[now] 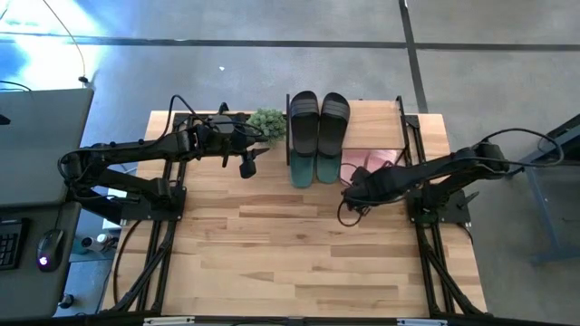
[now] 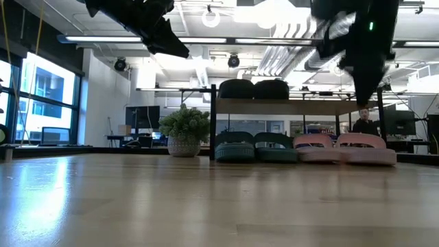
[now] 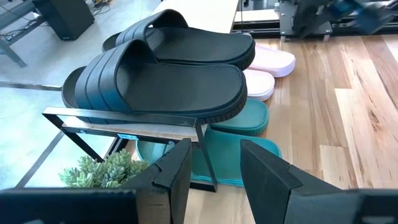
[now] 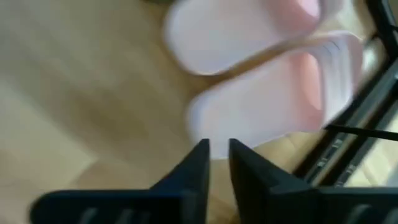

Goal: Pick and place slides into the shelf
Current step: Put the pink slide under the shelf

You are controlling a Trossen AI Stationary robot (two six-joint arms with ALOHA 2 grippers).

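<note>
The shelf [image 1: 376, 118] stands at the table's far edge. The black slides [image 1: 317, 122] lie side by side on its wooden plank [image 2: 309, 106]. Under the plank, the teal-green slides [image 1: 313, 168] and the pale pink slides [image 1: 373, 159] rest sole-down on the table, heels toward the near edge. My left gripper [image 3: 214, 171] is open in the air, just left of the shelf's near left corner, facing the black slides [image 3: 168, 74]. My right gripper [image 4: 217, 155] hovers above the heel of a pink slide [image 4: 261, 102], its fingers a narrow gap apart. In the low view it is raised clear of the pink slides [image 2: 343, 147].
A small green potted plant [image 1: 267, 122] stands on the table just left of the shelf, under my left arm. Thin black posts [image 4: 348, 134] edge the shelf beside the pink pair. The near half of the wooden table [image 1: 299, 263] holds no objects. A person [image 2: 363, 123] stands in the room behind.
</note>
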